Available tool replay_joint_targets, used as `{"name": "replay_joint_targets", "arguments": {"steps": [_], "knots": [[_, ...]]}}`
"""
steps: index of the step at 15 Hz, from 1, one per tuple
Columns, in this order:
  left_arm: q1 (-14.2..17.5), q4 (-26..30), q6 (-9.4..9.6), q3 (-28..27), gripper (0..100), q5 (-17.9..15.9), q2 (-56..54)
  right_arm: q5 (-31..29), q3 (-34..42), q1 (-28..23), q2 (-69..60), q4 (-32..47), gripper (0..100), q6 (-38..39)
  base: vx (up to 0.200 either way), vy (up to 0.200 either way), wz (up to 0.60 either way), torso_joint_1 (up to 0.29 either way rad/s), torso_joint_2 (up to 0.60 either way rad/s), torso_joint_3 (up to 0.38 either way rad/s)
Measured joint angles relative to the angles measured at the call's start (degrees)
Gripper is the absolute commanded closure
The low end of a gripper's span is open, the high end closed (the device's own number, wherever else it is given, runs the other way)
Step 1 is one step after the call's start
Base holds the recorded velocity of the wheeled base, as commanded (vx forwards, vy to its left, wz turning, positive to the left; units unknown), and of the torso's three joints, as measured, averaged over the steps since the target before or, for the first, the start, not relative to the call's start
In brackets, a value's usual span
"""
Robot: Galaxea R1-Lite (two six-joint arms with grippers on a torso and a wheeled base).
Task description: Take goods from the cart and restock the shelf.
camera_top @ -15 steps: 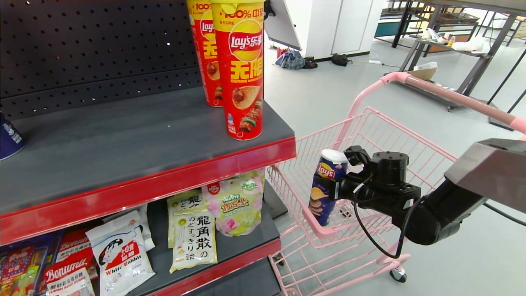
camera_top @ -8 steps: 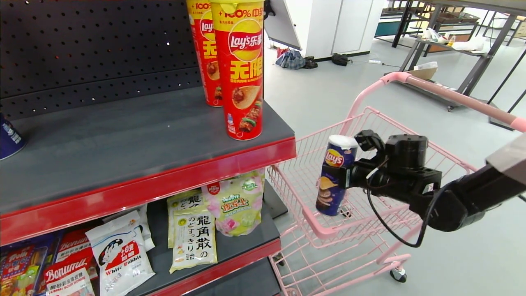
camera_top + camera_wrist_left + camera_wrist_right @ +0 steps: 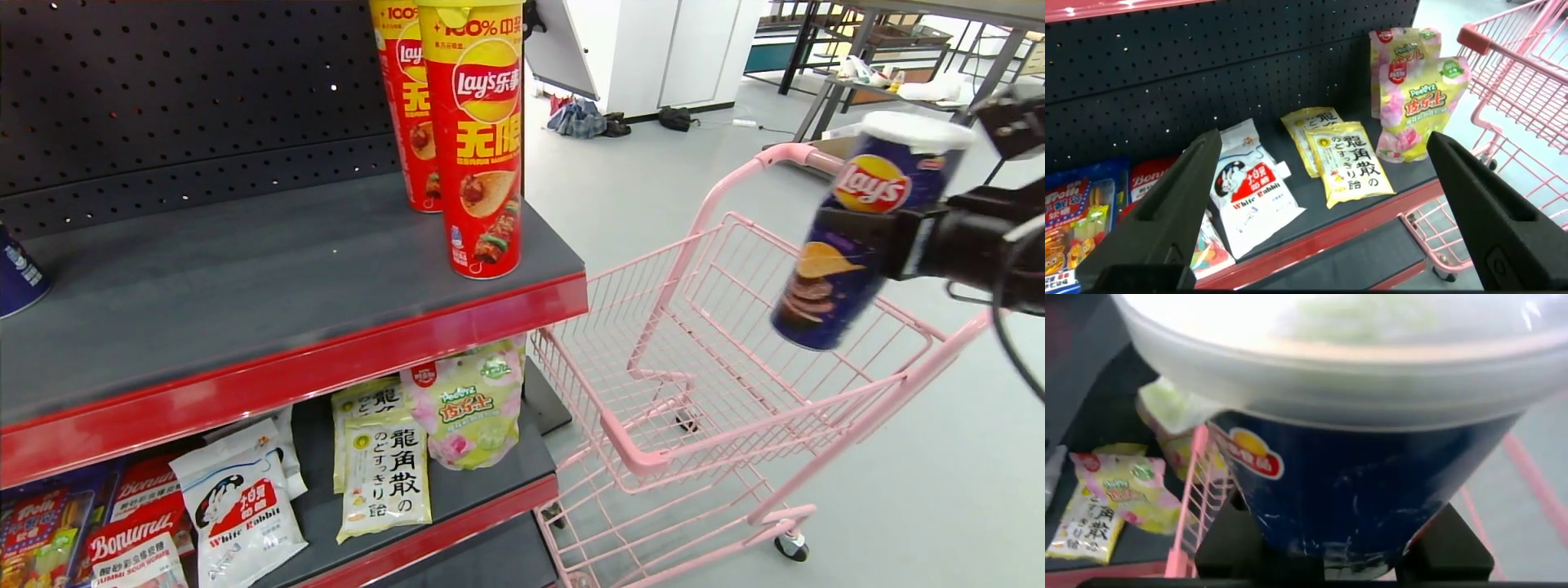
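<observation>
Gripping the blue chip can in the right gripper, with the fingers closed tight across the can's mid-body from either side, likely for a balanced hold on a tall, light tube. Holding it in the air above the pink cart, over the handle side and well apart from the shelf, probably so the base clears the wire rim before any swing across. Carrying it tilted, lid end leaning away from the shelf and base end angled toward it, judging by the head view. Showing a dark blue wall with a round yellow and red logo and a chip picture below it, topped by a pale, translucent plastic lid that flares wider than the body in the right wrist view. Looking undented and sealed as far as can be told. Hanging the left gripper before the lower shelf level with its fingers spread wide and nothing between them, facing the snack bags lying flat there. Standing two tall red cans upright at the upper shelf's right front corner, with bare grey board beside them, seemingly the spot for the blue can.
</observation>
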Motion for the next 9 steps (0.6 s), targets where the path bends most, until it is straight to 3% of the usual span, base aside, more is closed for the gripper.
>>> {"name": "replay_joint_targets", "arguments": {"steps": [5,6,9], "knots": [[0.0,0.0,-0.02,0.0,0,0.0,0.0,1.8,0.8,-12.0,-27.9,36.1,100,1.0,0.0,0.0,0.0,0.0,0.0,0.0],[0.0,0.0,0.0,0.0,0,0.0,0.0,2.3,1.8,-13.9,-32.5,40.1,100,1.1,0.0,0.0,0.0,0.0,0.0,0.0],[0.0,0.0,-0.02,0.0,0,0.0,0.0,2.7,7.3,-16.3,-41.8,42.0,100,0.1,0.0,0.0,0.0,0.0,0.0,0.0]]}}
